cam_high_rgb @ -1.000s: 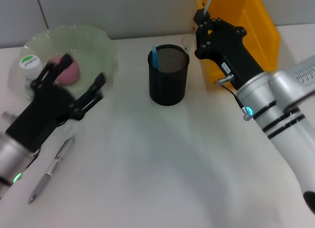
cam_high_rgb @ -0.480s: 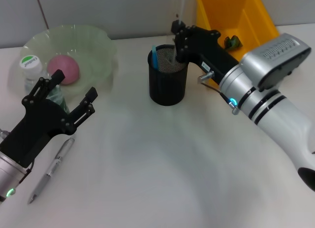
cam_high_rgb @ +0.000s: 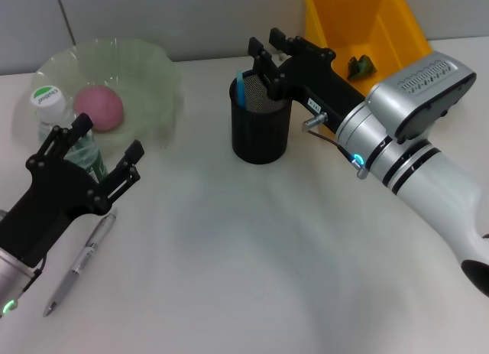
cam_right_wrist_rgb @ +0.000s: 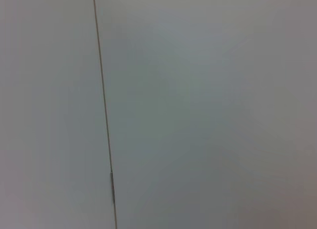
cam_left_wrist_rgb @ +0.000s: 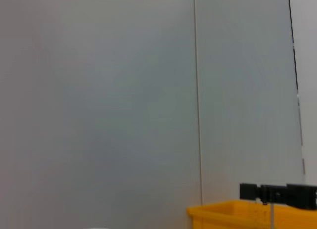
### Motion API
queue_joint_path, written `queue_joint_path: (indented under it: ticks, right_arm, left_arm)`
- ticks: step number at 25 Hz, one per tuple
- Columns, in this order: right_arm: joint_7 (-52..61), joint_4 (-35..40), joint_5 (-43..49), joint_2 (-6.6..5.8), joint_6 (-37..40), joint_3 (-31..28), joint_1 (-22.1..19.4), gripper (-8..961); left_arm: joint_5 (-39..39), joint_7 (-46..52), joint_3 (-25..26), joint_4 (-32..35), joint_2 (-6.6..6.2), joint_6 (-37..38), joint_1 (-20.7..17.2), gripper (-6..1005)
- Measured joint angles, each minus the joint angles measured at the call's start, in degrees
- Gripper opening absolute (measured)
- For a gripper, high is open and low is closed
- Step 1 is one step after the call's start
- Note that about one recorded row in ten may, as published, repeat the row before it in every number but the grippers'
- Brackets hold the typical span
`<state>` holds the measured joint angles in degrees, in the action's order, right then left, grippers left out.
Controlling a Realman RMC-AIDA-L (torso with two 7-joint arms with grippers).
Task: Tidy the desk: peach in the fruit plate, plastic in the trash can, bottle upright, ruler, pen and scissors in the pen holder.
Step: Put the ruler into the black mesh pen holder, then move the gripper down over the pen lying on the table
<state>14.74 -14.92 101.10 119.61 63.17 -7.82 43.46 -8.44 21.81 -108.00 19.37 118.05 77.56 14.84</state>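
Head view shows a white bench (cam_high_rgb: 252, 277) with a broad bare stretch across its middle and near side; the things sit along the far edge and the left side. The black mesh holder (cam_high_rgb: 261, 118) stands upright near the far centre, a blue item (cam_high_rgb: 240, 89) upright inside against its left wall. The right pincer (cam_high_rgb: 267, 50) hovers right above the holder's rim, its fingers apart and nothing between them. Just behind the right arm, at the far right, the yellow bin (cam_high_rgb: 397, 25) stands against the wall with a small dark green scrap (cam_high_rgb: 360, 63) in it.

At the far left the clear plate (cam_high_rgb: 141, 71) holds the pink peach (cam_high_rgb: 98, 107). Beside its near-left rim stands the bottle (cam_high_rgb: 57, 117), upright, white cap on top, partly hidden by the left pincer (cam_high_rgb: 92, 151). That pincer hangs over the bench just in front of the bottle with fingers spread and empty. The silver pen (cam_high_rgb: 82, 262) lies flat on the bench below that pincer, its long axis running from near-left to far-right, tip toward the near edge.

Left wrist view shows a grey panelled wall (cam_left_wrist_rgb: 99, 90) with a vertical seam, the bin's yellow rim low in the corner and the other arm's black pincer above it. Right wrist view shows only the same wall and a seam.
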Motion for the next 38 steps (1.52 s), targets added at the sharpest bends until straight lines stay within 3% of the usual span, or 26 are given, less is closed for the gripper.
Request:
queue_joint_path:
  ticks: [4,6,8,10,12,15,16,17,18,23,24,25,26,27,28,32,33,34,37,38]
  right_arm:
    - [0.0,0.0,0.0,0.01,2.6,-0.1,-0.9,220]
    - [0.0,0.1,0.5,-0.12,8.3,0.1,-2.9,280]
    - [0.0,0.4,1.9,-0.21,12.2,0.1,-4.7,511]
    - [-0.1,1.5,4.7,-0.25,18.8,0.1,-8.1,608]
    - [-0.1,2.1,6.0,-0.27,22.0,0.1,-10.2,704]
    - [-0.1,2.8,6.8,-0.31,24.4,0.1,-12.5,703]
    - [-0.1,3.1,7.1,-0.33,25.2,0.1,-13.5,702]
    - [-0.1,3.1,7.1,-0.33,25.2,0.1,-13.5,702]
    - [-0.1,4.3,8.4,-0.34,26.7,0.2,-15.5,701]
    - [0.4,5.7,9.6,-0.40,27.8,0.4,-18.4,699]
    - [0.4,5.7,9.6,-0.40,27.8,0.4,-18.4,699]
    - [0.4,5.7,9.6,-0.41,27.8,0.5,-18.7,698]
    - [0.4,5.9,9.7,-0.43,27.6,0.9,-19.3,698]
    - [0.4,5.9,9.7,-0.43,27.6,0.9,-19.3,698]
    - [0.4,6.2,9.8,-0.43,27.4,1.0,-19.8,697]
    - [0.5,6.5,9.8,-0.42,27.3,1.1,-20.6,695]
    - [0.5,6.6,9.9,-0.43,27.4,1.1,-20.8,695]
    - [0.5,6.8,9.9,-0.46,27.4,1.1,-21.0,695]
    - [1.1,7.4,9.9,-0.46,27.3,1.1,-21.5,693]
    - [1.7,8.0,9.9,-0.46,27.2,1.1,-21.7,693]
  left_arm:
    - [-2.0,0.1,-0.1,0.0,-0.80,0.0,-0.4,842]
    - [-3.1,1.2,0.1,0.0,-1.58,0.0,-0.9,841]
    - [-3.1,1.4,0.0,0.3,-1.83,0.1,-1.2,841]
    - [-4.0,3.4,-0.1,2.5,-2.90,0.2,-2.9,841]
    - [-4.0,3.4,-0.1,2.5,-2.90,0.2,-2.9,841]
    - [-4.0,3.4,-0.1,2.5,-2.90,0.2,-2.9,840]
    - [-6.2,7.0,0.3,6.3,-4.25,-1.1,-4.9,840]
    - [-6.2,7.0,0.3,6.3,-4.25,-1.1,-4.9,840]
    - [-7.7,9.0,0.4,10.1,-5.11,-3.5,-6.8,840]
    - [-7.7,9.0,0.4,10.1,-5.11,-3.5,-6.8,839]
    - [-9.8,10.3,0.5,16.4,-5.73,-8.6,-9.7,839]
    - [-9.8,10.3,0.5,16.4,-5.73,-8.6,-9.7,839]
    - [-26.0,21.8,0.6,42.6,-6.63,-32.2,-20.1,839]
    - [-26.0,21.8,0.6,42.6,-6.63,-32.2,-20.1,838]
    - [-32.2,27.7,0.6,48.0,-6.78,-37.0,-22.0,838]
    - [-32.2,27.7,0.6,48.0,-6.78,-37.0,-22.0,838]
    - [-51.5,46.1,0.7,57.9,-6.92,-43.3,-24.6,838]
    - [-63.5,58.1,1.3,61.6,-6.80,-44.0,-24.8,837]
    - [-63.5,58.1,1.3,61.6,-6.80,-44.0,-24.8,837]
    - [-69.8,64.3,1.8,63.5,-6.51,-43.9,-24.8,837]
